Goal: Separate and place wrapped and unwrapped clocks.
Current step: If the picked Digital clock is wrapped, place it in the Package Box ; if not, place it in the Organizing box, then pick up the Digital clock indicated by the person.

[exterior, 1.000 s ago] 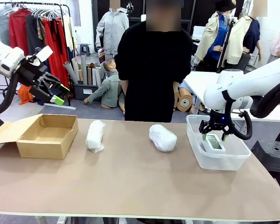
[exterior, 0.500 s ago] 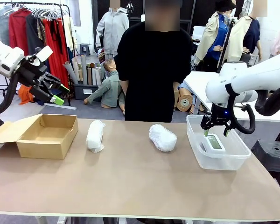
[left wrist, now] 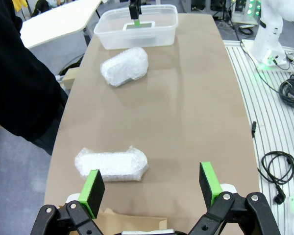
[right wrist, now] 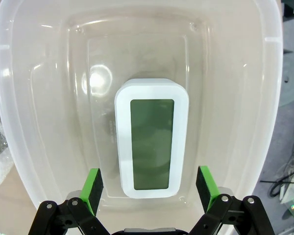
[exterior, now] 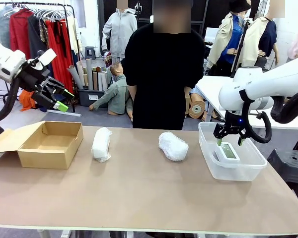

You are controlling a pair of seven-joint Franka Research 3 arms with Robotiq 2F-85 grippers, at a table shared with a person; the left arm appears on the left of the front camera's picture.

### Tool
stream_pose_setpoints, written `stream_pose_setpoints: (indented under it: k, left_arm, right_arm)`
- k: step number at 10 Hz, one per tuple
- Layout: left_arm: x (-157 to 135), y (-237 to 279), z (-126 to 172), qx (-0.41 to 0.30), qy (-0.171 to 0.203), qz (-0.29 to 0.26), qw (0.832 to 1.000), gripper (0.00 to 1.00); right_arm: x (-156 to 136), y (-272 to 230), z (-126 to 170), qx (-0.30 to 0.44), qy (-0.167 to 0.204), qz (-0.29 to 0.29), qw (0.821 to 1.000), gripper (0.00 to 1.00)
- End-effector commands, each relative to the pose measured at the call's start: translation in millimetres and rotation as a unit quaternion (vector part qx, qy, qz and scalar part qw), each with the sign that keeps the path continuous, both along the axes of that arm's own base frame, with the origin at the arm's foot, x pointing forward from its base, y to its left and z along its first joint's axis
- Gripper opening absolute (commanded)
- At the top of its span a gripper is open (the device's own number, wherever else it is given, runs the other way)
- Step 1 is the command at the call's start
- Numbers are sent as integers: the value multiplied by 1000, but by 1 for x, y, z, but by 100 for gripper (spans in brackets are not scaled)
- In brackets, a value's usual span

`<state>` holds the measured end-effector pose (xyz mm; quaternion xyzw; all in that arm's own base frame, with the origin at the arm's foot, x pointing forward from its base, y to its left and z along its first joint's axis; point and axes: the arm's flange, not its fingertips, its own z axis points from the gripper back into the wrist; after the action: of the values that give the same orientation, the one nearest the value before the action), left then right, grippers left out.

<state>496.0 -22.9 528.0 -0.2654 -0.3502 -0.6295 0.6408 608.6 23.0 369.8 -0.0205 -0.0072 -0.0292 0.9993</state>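
Note:
The bare white clock (right wrist: 152, 137) with its grey screen lies flat on the floor of the clear plastic tub (exterior: 208, 153); it also shows from the front (exterior: 229, 151). My right gripper (exterior: 229, 142) hangs open just above the tub, its green fingertips (right wrist: 93, 185) standing either side of the clock without touching it. Two wrapped clocks lie on the table: one (exterior: 101, 144) near the cardboard box, one (exterior: 173, 146) at mid-table. My left gripper (exterior: 59, 99) is open and empty, raised high above the box. In the left wrist view both wrapped lumps (left wrist: 111, 164) (left wrist: 125, 66) lie below.
An open brown cardboard box (exterior: 39, 156) stands at the table's left end. A person in black (exterior: 161, 69) stands at the far edge, hands behind them. Bare tabletop runs along the near side.
The right gripper has risen a little from inside the tub, leaving the bare clock lying in it. The left arm and both wrapped clocks have stayed put.

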Motion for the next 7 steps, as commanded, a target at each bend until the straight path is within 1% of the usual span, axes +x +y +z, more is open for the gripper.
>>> stream_pose_setpoints:
  k: [1, 5, 6, 7]
  left_arm:
    - [0, 0, 1, 0, -1, 0, 1000, 100]
    - [0, 0, 1, 0, -1, 0, 1000, 100]
    - [0, 0, 1, 0, -1, 0, 1000, 100]
    - [0, 0, 1, 0, -1, 0, 1000, 100]
  right_arm:
    - [1, 1, 1, 1, -5, -7, 1000, 100]
    - [1, 1, 1, 1, -5, -7, 1000, 100]
    - [0, 0, 0, 0, 0, 0, 1000, 100]
    - [-7, 6, 8, 35, -1, 44, 998, 100]
